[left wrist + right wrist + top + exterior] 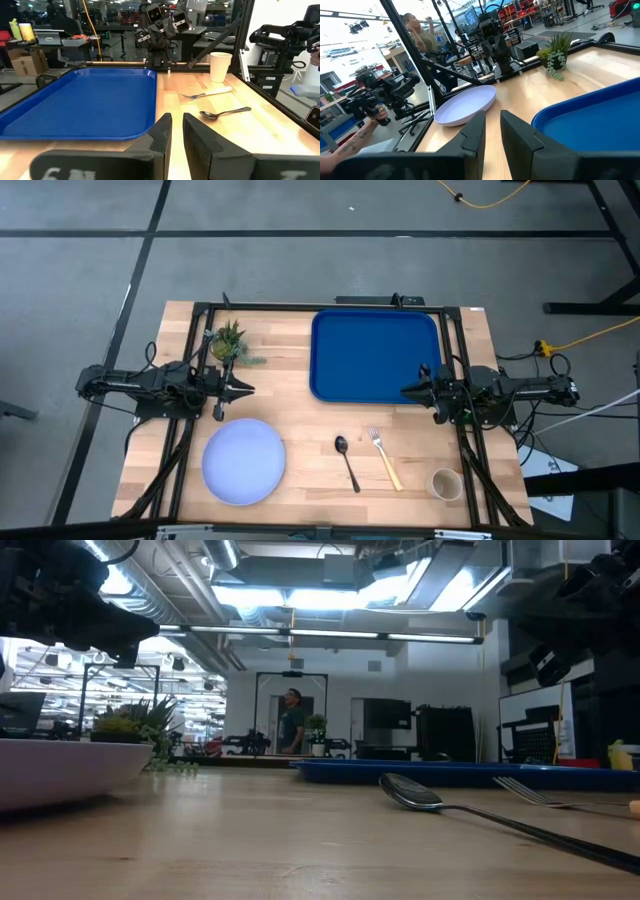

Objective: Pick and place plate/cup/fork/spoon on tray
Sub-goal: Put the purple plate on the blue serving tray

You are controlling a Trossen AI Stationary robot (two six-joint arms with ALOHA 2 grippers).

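Note:
The blue tray (375,355) lies at the table's far right. The lavender plate (243,462) lies flat at the near left. The dark spoon (347,463) and the tan-handled fork (385,458) lie side by side near the front middle. The beige cup (446,483) stands upright at the near right. My left gripper (247,390) hovers above the table just beyond the plate, shut and empty (176,120). My right gripper (407,392) hovers at the tray's near right corner, slightly open and empty (492,117).
A small potted plant (230,340) stands at the far left, beside my left arm. A black frame (330,308) runs around the table's edges. Bare wood lies between plate and tray. A person (415,30) stands beyond the table, and a hand (370,125) shows off its near side.

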